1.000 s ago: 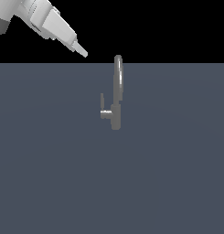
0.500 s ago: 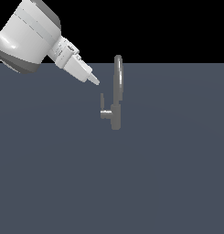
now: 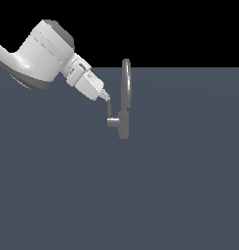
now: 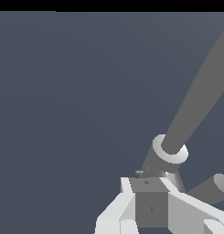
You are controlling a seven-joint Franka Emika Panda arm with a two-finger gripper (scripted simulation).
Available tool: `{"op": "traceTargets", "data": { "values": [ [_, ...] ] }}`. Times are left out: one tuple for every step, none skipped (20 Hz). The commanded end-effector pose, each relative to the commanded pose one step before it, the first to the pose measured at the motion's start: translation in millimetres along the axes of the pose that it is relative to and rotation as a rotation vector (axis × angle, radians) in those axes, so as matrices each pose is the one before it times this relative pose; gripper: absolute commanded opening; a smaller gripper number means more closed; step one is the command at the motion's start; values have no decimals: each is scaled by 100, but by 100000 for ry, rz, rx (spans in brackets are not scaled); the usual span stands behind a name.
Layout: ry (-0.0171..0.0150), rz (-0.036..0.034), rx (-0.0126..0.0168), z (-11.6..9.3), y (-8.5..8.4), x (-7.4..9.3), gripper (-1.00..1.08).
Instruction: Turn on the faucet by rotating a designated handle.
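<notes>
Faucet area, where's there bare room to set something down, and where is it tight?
Bare grey surface lies below the faucet and to the exterior view's right of the spout. Crowded: on the exterior view's left of the spout, where the gripper sits just above the handle.

Flat, even simulator light fills both views, with no glare and no cast shadows on the matte slate-grey ground plane (image 3: 179,195). A pure black band sits above the horizon. The glossy white robot arm (image 3: 40,56) is brightest on its upper surfaces and shades to grey underneath. The slim grey metallic faucet (image 3: 125,97) reads soft and low-contrast against the ground. Edges look coarse and slightly jagged; nothing appears distorted toward the borders.
</notes>
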State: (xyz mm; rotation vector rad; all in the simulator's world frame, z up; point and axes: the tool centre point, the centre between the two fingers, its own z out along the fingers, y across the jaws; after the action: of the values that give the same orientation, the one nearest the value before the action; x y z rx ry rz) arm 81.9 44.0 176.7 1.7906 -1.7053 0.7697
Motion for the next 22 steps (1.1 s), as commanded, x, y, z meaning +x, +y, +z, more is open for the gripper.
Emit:
{"op": "traceTargets", "data": {
  "values": [
    [-108,100,91,49,-64,-108,-100],
    [0,0,0,-11,7,0,-100],
    [-108,141,-144,69,27,-12,-100],
    [-193,265,-254,126,50,-47,-100],
    [-287,400,-379,195,71,-78,-100],
    [-387,545,-513,271,93,-103,-100],
    [-458,653,-612,327,108,-126,-100],
    [-398,574,-537,289,94,-110,-100],
    [-313,455,-426,230,73,-86,-100],
    [-226,332,-310,168,53,-61,-100],
    [-137,202,-189,102,32,-37,-100],
    [-43,64,-60,32,11,-16,-100],
    [0,0,0,0,0,0,-100],
    [0,0,0,0,0,0,-100],
    [0,0,0,0,0,0,-100],
    [74,-61,17,-6,-5,32,-100],
    [0,0,0,-43,254,39,-100],
    [0,0,0,-43,255,39,-100],
    [0,0,0,-43,256,40,-100],
    [0,0,0,-44,258,40,-100],
    [0,0,0,-44,259,40,-100],
    [0,0,0,-44,260,40,-100]
  ]
}}
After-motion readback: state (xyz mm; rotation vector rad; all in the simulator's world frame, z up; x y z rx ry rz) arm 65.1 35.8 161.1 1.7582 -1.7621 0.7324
